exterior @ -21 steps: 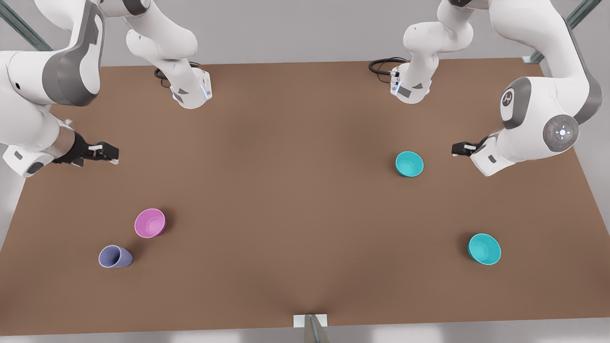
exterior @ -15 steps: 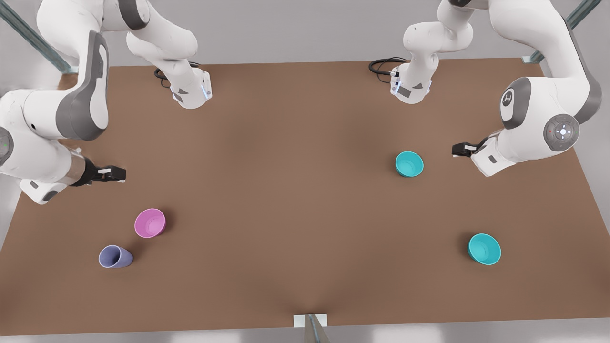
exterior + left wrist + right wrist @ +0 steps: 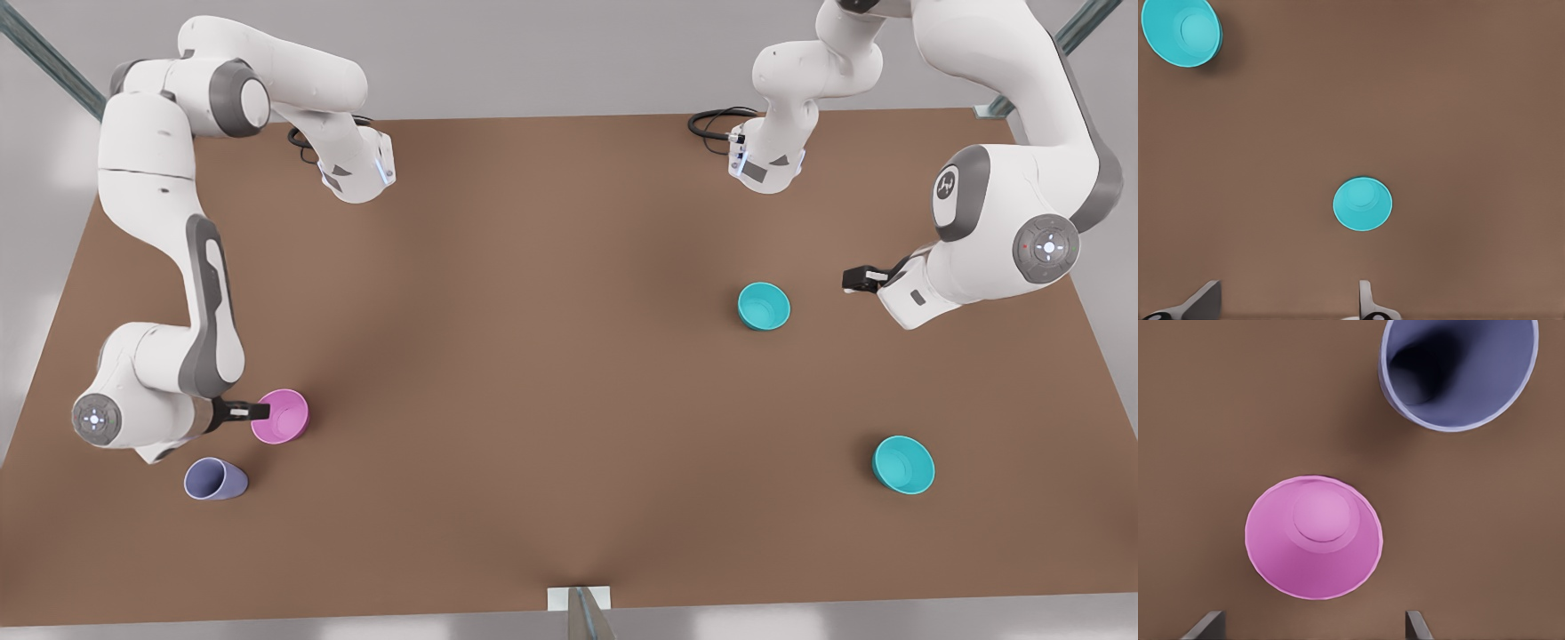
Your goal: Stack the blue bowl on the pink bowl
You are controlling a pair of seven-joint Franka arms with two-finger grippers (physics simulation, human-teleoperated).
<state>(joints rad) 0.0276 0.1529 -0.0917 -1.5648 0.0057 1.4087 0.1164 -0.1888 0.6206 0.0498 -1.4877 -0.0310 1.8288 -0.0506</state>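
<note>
**Asker:** 2 claws, 1 job. Start from the near edge: what is down there?

**Me:** Nearest on the table [image 3: 569,427] are the lavender cup [image 3: 214,479], on the front view's left, and a spare turquoise bowl [image 3: 903,464], on the front view's right. Neither is mine to take.

**Asker:** And the pink bowl?

**Me:** The pink bowl [image 3: 280,415] sits upright just past the cup, close to it but apart. My right claw [image 3: 1311,628] hangs low at its rim, on the side away from the table's middle. Its fingers [image 3: 1205,623] are spread wide, though not as wide as the bowl, and hold nothing.

**Asker:** How do you do this step well?

**Me:** I judge I am about to grip the pink bowl. I should pinch 1 wall of the rim, 1 finger inside and 1 outside, and close gently so it does not skate. The cup is close, so I should keep my wrist off it.

**Asker:** Farther out?

**Me:** The blue bowl [image 3: 763,306] stands upright across the table, well apart from the pink one. My left claw [image 3: 855,279] waits beside it, above the table, fingers open and empty.
</note>
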